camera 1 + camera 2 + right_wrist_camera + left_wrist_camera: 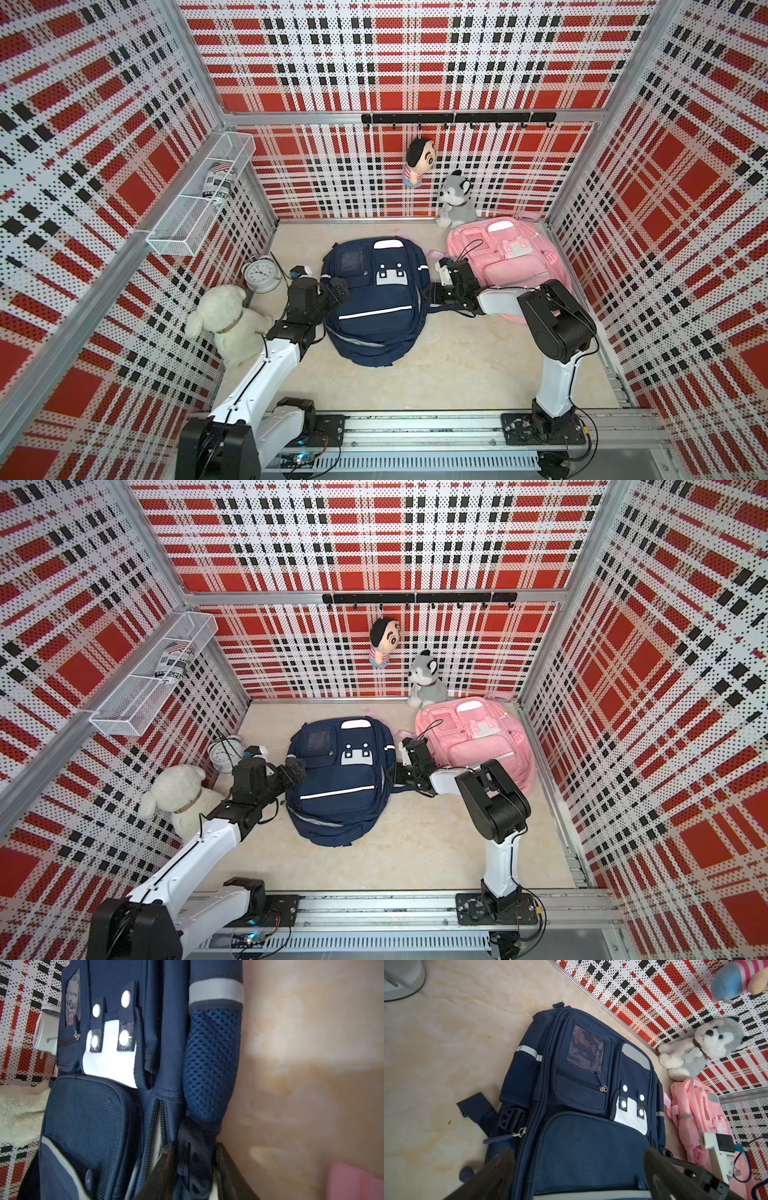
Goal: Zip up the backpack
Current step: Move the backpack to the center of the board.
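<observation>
The navy fabric backpack (374, 299) lies flat, front up, in the middle of the beige tabletop (457, 365). A pink backpack (507, 266) sits just beside it to the far right.

The task looks barely begun. In the right wrist view the main zip (158, 1118) gapes on the backpack's right side: the two rows of teeth stand apart, with pale lining showing between them, next to the blue mesh side pocket (212, 1064). In the left wrist view the metal zip slider (520, 1132), with its navy pull tab, sits low on the backpack's left side. I judge that nearly the whole track has yet to be run. The small front pocket's zip looks closed.

The left hand (338, 291) is at the backpack's left edge, over the front panel, with its fingers spread wide and nothing between them.

The right hand (193, 1172) is at the backpack's right edge. Its fingers are partly drawn in on either side of a dark strip of webbing beside the open zip. I cannot tell whether they pinch it firmly or only flank it.
</observation>
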